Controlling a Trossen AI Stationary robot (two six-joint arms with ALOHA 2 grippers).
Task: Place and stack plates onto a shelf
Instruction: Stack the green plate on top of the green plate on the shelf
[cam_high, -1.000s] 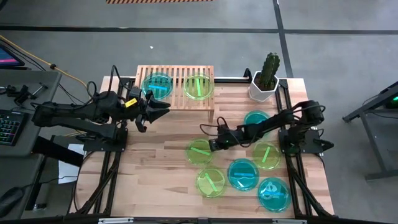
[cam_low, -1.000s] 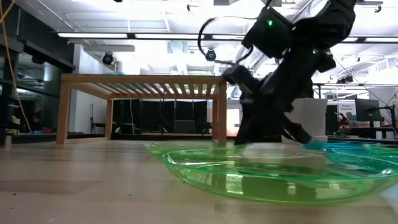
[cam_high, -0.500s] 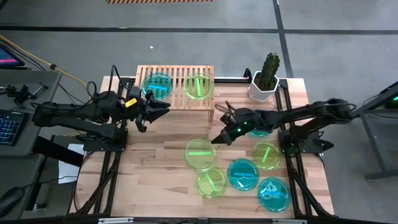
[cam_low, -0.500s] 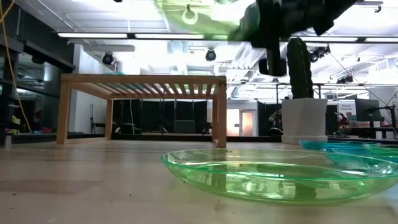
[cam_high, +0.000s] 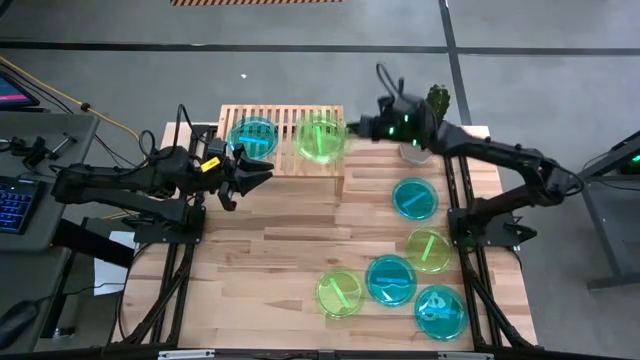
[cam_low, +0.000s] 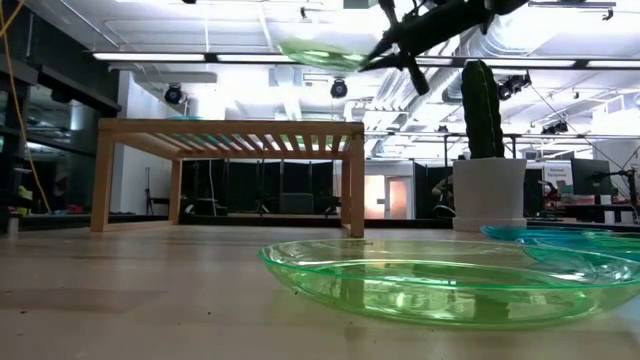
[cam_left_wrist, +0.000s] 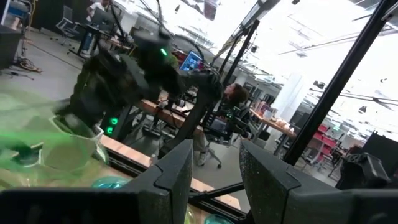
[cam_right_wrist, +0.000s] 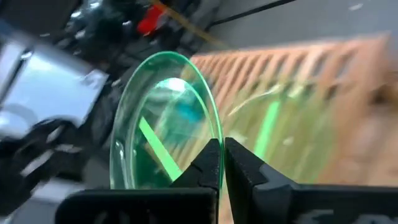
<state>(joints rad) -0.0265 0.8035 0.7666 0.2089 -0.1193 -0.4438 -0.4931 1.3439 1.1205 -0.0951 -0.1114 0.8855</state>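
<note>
**Carrying a green plate over the shelf**

Hanging above the shelf's right half, a yellow-green plate (cam_high: 320, 137) is pinched by its rim in the closed jaws of the right gripper (cam_high: 352, 131), upper centre of the high view. In the low view this plate (cam_low: 318, 52) floats well clear of the shelf (cam_low: 228, 131), near the frame's top. Directly under it, in the high view, seems to lie a second green plate, though the two overlap and I cannot separate them. A cyan plate (cam_high: 252, 136) rests on the shelf's left half.

Five more plates lie on the counter (cam_high: 260, 270) at lower right: cyan ones (cam_high: 413, 198), (cam_high: 390, 279), (cam_high: 440, 311) and green ones (cam_high: 428, 250), (cam_high: 339, 293).

The step in hand looks like the carry-and-place. Next, the plate needs lowering level until it nests on the one beneath, and only then release.

The left gripper (cam_high: 262, 171) waits with jaws apart and empty at the shelf's left front corner, centre left. A potted cactus (cam_high: 428, 122) stands just right of the shelf.
</note>
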